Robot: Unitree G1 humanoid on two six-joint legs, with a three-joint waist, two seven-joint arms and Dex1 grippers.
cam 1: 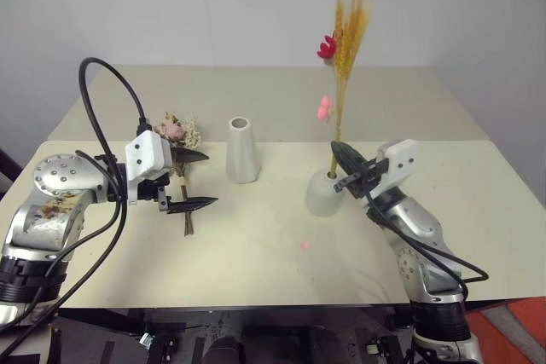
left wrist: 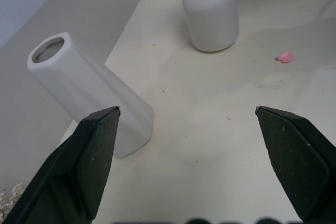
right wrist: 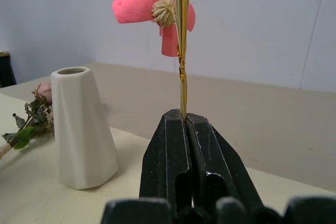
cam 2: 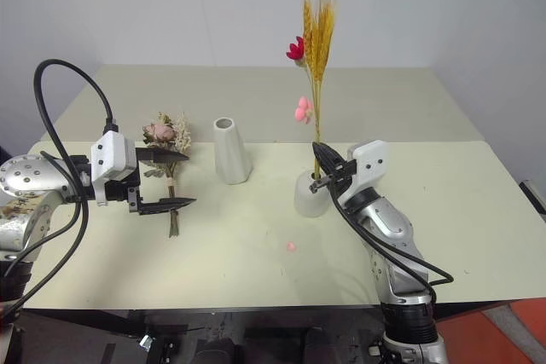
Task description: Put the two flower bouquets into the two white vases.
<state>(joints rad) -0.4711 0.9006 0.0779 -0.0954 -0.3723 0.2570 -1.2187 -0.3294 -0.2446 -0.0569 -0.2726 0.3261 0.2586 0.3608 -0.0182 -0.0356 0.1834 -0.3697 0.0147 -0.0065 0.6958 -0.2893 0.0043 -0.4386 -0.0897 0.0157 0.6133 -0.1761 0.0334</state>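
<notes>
Beige table (cam 2: 256, 270), tall vase (cam 2: 230, 151), squat vase (cam 2: 307, 198), bushy bouquet (cam 2: 167, 147), pink petal (cam 2: 291, 246)

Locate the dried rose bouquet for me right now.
The dried rose bouquet lies flat on the table's left half, beside the open left hand and left of the tall white vase.

You see a slim golden wheat-like bunch (cam 2: 316, 49) with red and pink blossoms standing upright, its stems inside the squat white vase (cam 2: 309, 195). The tall tapered white vase (cam 2: 230, 151) stands empty (mouth up). The bushy dried bunch (cam 2: 167, 147) lies flat on the table, left of it.
</notes>
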